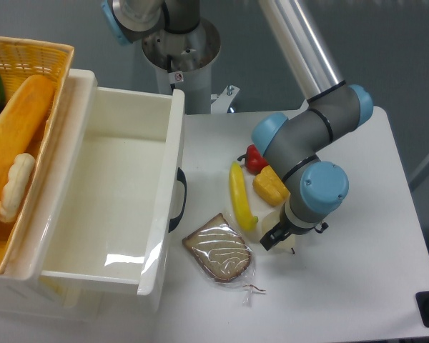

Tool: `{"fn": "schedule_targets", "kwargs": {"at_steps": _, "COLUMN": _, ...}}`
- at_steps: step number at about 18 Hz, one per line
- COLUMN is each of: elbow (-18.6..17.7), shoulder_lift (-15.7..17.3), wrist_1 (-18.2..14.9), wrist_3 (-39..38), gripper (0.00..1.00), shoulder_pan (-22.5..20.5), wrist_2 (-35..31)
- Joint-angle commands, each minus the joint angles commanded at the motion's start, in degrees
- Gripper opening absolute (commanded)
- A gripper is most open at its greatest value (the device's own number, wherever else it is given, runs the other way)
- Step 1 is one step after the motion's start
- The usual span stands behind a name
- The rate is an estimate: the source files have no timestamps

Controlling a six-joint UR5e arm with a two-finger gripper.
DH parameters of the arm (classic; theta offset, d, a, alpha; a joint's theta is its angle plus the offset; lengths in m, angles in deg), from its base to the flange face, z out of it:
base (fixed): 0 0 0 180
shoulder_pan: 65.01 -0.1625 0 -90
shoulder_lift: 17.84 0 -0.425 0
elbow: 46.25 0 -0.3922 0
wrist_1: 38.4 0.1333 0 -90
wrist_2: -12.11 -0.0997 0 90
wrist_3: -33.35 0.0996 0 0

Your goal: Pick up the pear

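End effector: low over the pear, dark fingers at the fruit's front edge, mostly hidden under the wrist; whether it is wide, narrow or holding cannot be told.
Bench: white top carrying the loose food and the bin's right side.
Bin: large white plastic tub left of the food, a dark handle on its right wall; nothing shows inside.
Basket: yellow wicker, at the far left against the bin, holding a long orange loaf, a pale bone-shaped piece and something green at the edge.
Arm: grey links with blue joint caps, reaching down from the top and bending over the food.
Banana: long, yellow, lying roughly front to back, just left of the pear.
Bread: brown slice in clear wrap, in front of the banana, near the pear's left.
Yellow pepper: orange-yellow, lumpy, just behind the pear, partly under the arm.
Red pepper: behind the yellow one, partly covered by the arm.
Pear: pale cream-white, rounded, smooth; only a small part shows, on the bench between banana and wrist.
Pear axis: a small dark bit by its right front may be the stem; the way the fruit points is unclear, too much being covered.
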Motion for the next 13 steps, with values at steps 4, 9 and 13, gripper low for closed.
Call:
{"fn": "schedule_targets", "kwargs": {"at_steps": 4, "elbow": 0.0, "shoulder_lift": -0.09, "wrist_1": 0.09, "wrist_3": 0.09, "gripper": 0.69, "shoulder_pan": 0.0, "wrist_2": -0.18}}
{"fn": "schedule_targets", "kwargs": {"at_steps": 9, "elbow": 0.61, "shoulder_lift": 0.26, "wrist_1": 0.35, "wrist_3": 0.88, "gripper": 0.17, "shoulder_pan": -0.44, "wrist_2": -0.26}}
{"fn": "schedule_targets", "kwargs": {"at_steps": 13, "elbow": 1.66, "shoulder_lift": 1.49, "wrist_1": 0.44, "wrist_3": 6.48, "gripper": 0.16, "shoulder_pan": -1.67, "wrist_2": -0.26}}
